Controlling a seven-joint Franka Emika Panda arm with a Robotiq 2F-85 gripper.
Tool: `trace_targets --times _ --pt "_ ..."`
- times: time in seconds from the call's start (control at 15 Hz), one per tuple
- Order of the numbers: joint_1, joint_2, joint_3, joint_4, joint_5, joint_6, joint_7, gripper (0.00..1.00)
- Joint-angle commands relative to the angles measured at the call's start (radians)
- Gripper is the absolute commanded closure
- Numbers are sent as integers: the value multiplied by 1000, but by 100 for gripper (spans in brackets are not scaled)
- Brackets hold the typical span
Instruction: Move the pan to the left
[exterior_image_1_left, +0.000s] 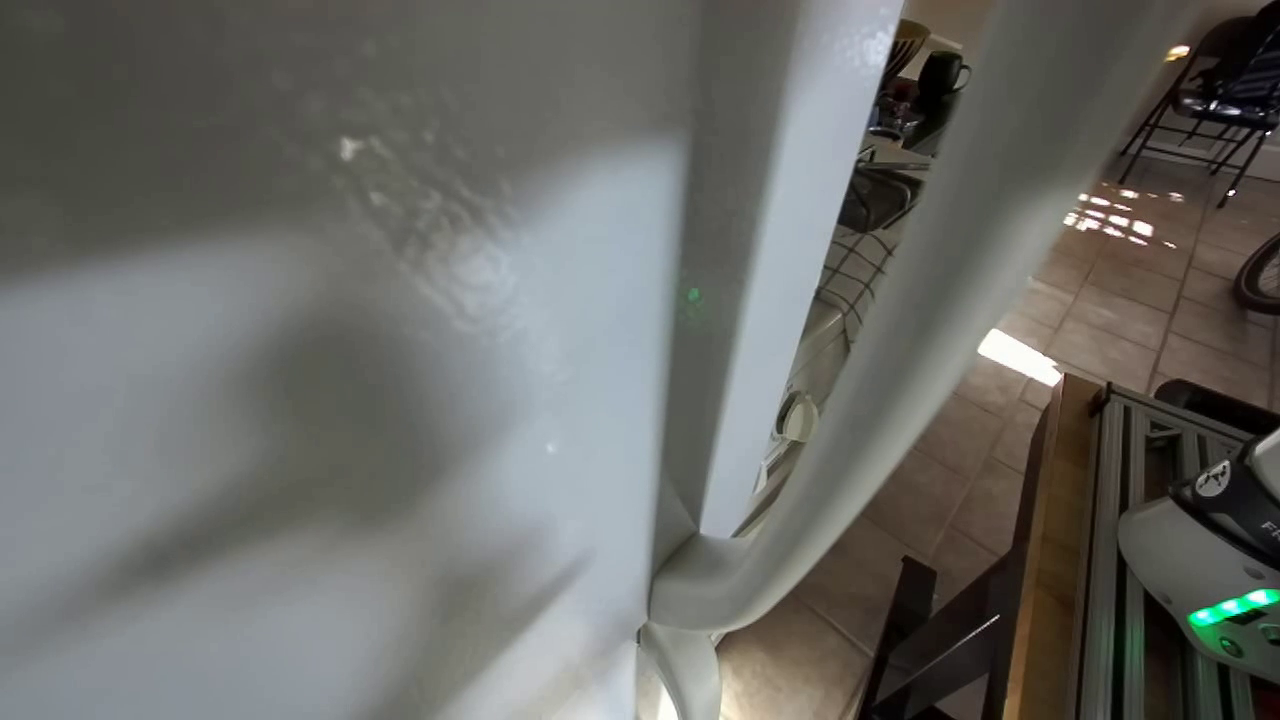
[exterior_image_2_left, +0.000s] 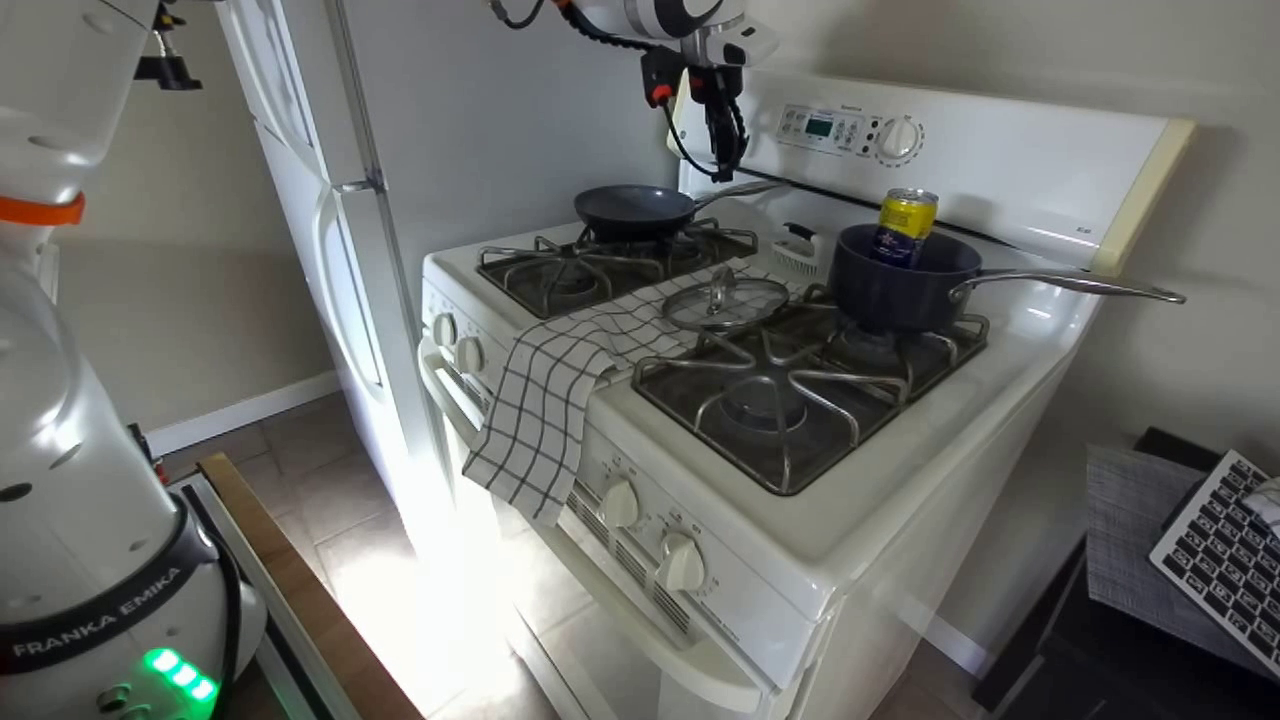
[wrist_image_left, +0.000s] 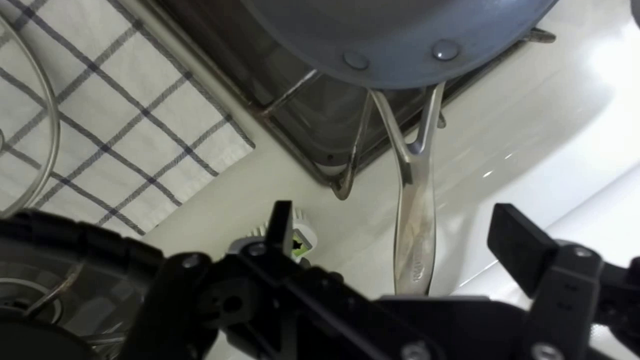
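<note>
My two-fingered tool is black. The shallow, round frying pan looks dark slate in an exterior view and blue-grey in the wrist view, so I can't be sure of its true shade; its long metal handle is silvery. I see a deep, dark-purple saucepan, a cylindrical can yellow above navy, a white cloth checked with dark lines, and a glossy white worktop.

There's the pan at the top, right of centre, over a grate, its handle pointing down. Lower down the gripper stands spread, the handle showing between its fingers, touching neither. Checked cloth fills the upper left, a lid overlapping it at the left edge.
</note>
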Motion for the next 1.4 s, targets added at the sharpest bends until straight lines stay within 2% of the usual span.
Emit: trace_targets --times 0.0,0.6,1.0,1.33 --pt "11 23 -13 22 0 7 28 0" --pt "28 130 -3 136 7 -9 26 0" --pt "44 236 -39 270 -21 -46 76 0" --pt "50 291 -76 366 -51 -175 146 0"
